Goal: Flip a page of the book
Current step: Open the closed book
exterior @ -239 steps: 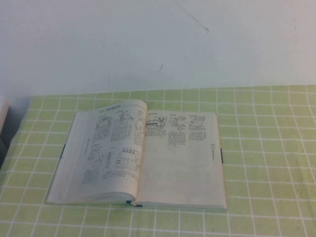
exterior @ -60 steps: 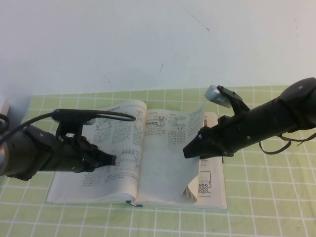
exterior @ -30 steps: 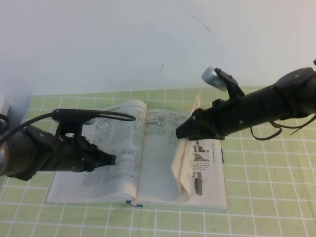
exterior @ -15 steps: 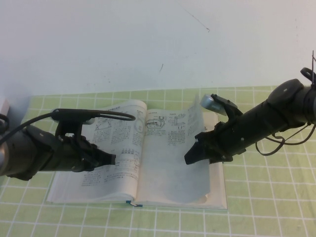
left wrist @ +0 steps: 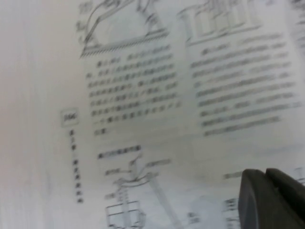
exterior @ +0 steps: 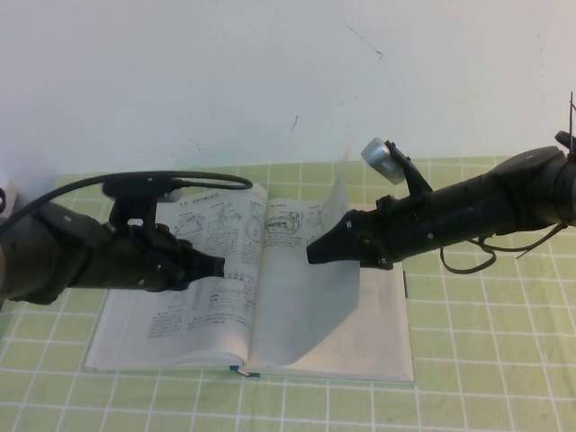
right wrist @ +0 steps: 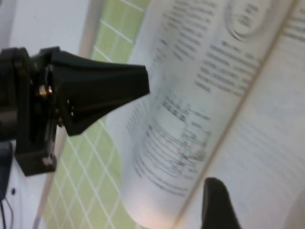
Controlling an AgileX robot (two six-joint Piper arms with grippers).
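Note:
The book (exterior: 171, 328) lies open on the green checked cloth. The page (exterior: 335, 292) stands up from the right half, curving over the spine, its top corner near the wall line. My right gripper (exterior: 313, 255) is above the spine, shut on the page near its free edge. In the right wrist view one finger (right wrist: 217, 205) lies against the page (right wrist: 271, 143); the other is hidden behind the paper. My left gripper (exterior: 219, 266) is shut and empty, low over the left-hand printed page (left wrist: 143, 95). It also shows in the left wrist view (left wrist: 267, 179) and the right wrist view (right wrist: 138, 86).
The green checked cloth (exterior: 486, 360) covers the table up to a white wall (exterior: 270, 81) just behind the book. A black cable (exterior: 193, 178) loops over my left arm. A small white object (exterior: 4, 193) sits at the far left edge.
My right gripper has moved left and up toward the spine, and the page has risen from nearly flat to standing. My left gripper has shifted a little right toward the spine.

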